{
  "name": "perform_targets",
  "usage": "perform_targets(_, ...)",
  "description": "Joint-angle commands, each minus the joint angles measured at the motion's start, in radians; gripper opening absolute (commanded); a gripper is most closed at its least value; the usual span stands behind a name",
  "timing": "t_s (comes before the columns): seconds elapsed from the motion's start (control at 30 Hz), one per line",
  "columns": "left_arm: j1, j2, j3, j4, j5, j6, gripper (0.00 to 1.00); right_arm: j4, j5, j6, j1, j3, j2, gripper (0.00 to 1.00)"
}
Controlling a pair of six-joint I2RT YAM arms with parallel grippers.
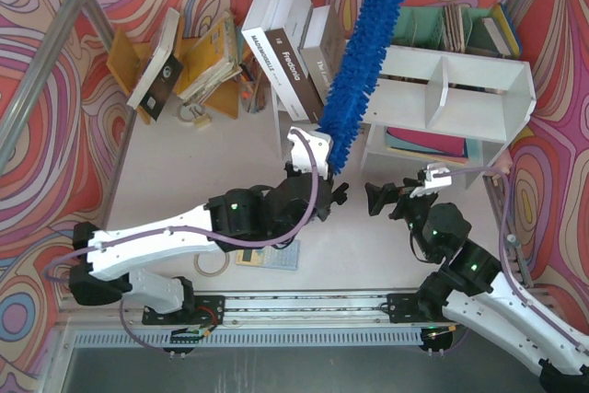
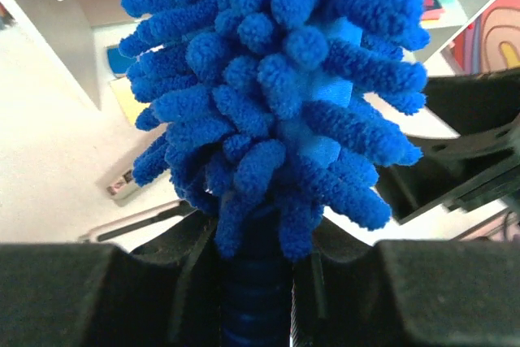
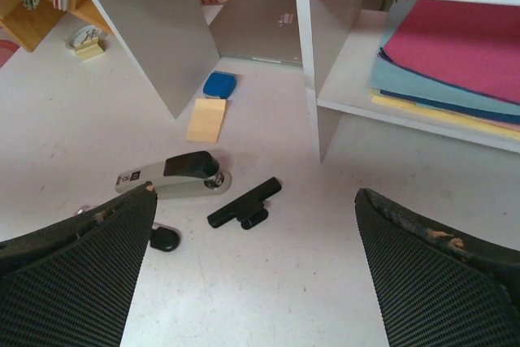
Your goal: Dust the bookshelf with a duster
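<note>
The bright-blue fluffy duster [image 1: 368,62] rises slanted from my left gripper [image 1: 327,170] toward the back wall, along the left end of the white bookshelf [image 1: 479,75]. In the left wrist view its chenille head [image 2: 276,79] fills the frame, and my left gripper [image 2: 256,286] is shut on the slim blue handle. My right gripper [image 1: 374,200] hovers open in front of the shelf's lower tier, right of the duster's handle end. In the right wrist view the right gripper [image 3: 256,205] is wide open above the table, holding nothing, with the bookshelf divider [image 3: 313,71] ahead.
A stapler [image 3: 171,175], a black clip [image 3: 244,202], a yellow sticky pad [image 3: 206,119] and a small blue item [image 3: 218,84] lie before the shelf. Coloured paper sheets [image 3: 455,54] fill its lower tier. Leaning books [image 1: 294,43], an orange rack [image 1: 198,62] and a teal organiser [image 1: 433,29] stand behind.
</note>
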State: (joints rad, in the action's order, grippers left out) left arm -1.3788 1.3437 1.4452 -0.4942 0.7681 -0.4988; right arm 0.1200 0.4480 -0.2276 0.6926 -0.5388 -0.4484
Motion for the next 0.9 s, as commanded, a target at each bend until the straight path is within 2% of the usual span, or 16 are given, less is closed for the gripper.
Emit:
perform_targets(0.0,-0.013,0.052,0.088,-0.03,0.064,-0.141,0.0,-0.113,0.004,-0.008,-0.003,0.062,0.054,0.94)
perform_targets(0.1,-0.013,0.061,0.068,0.001,0.066,-0.165,0.0,-0.146,-0.069,-0.001,-0.002,0.055,0.05,0.94)
perform_targets(0.23,-0.013,0.06,0.064,-0.008,0.04,-0.161,0.0,-0.043,-0.131,-0.029,-0.002,-0.153,-0.056,0.96)
perform_targets(0.4,-0.013,0.023,-0.005,0.014,0.031,-0.15,0.0,0.168,-0.105,-0.002,-0.003,-0.399,-0.216,0.96)
perform_targets(0.67,-0.013,-0.018,-0.04,0.02,0.03,-0.116,0.0,0.19,-0.061,0.053,-0.003,-0.434,-0.129,0.99)
perform_targets(0.87,-0.012,-0.02,-0.052,0.039,0.034,-0.097,0.0,0.328,-0.087,0.106,-0.002,-0.606,-0.242,0.99)
